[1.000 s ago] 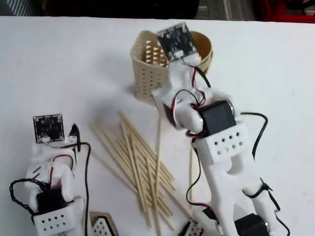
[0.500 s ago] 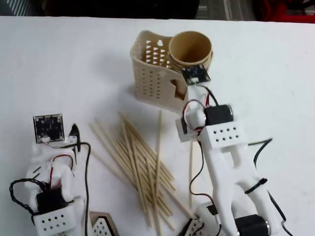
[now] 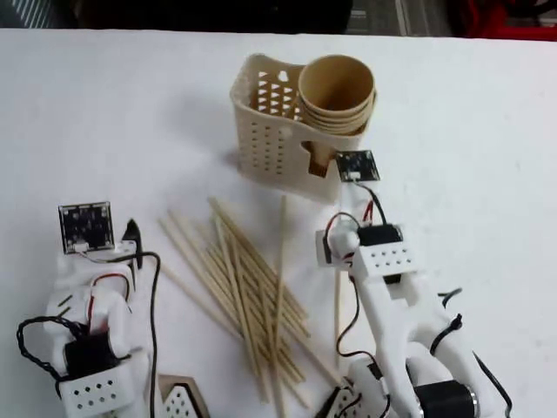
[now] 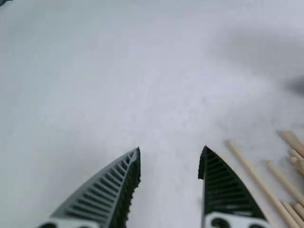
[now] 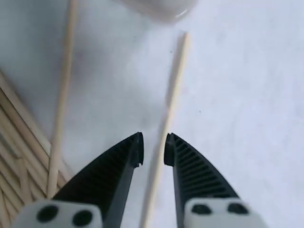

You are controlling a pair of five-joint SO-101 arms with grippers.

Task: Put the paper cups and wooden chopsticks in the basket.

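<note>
A cream perforated basket (image 3: 265,131) stands at the back of the white table, with a stack of paper cups (image 3: 337,87) upright in its right end. Several wooden chopsticks (image 3: 248,292) lie scattered in front of it. My right gripper (image 5: 153,145) hovers just in front of the basket, narrowly open. A single chopstick (image 5: 175,90) lies on the table beneath the gap between its fingers. Another lone chopstick (image 5: 61,109) lies beside it. My left gripper (image 4: 171,151) is open and empty over bare table at the front left, with chopstick ends (image 4: 266,183) off to one side.
The right arm (image 3: 392,287) stretches from the front edge toward the basket. The left arm (image 3: 91,305) sits folded at the front left. Free table surface lies to the left of the basket and along the far right.
The right arm has drawn back from over the basket toward the front, uncovering the cup stack standing in the basket. The left arm has not moved.
</note>
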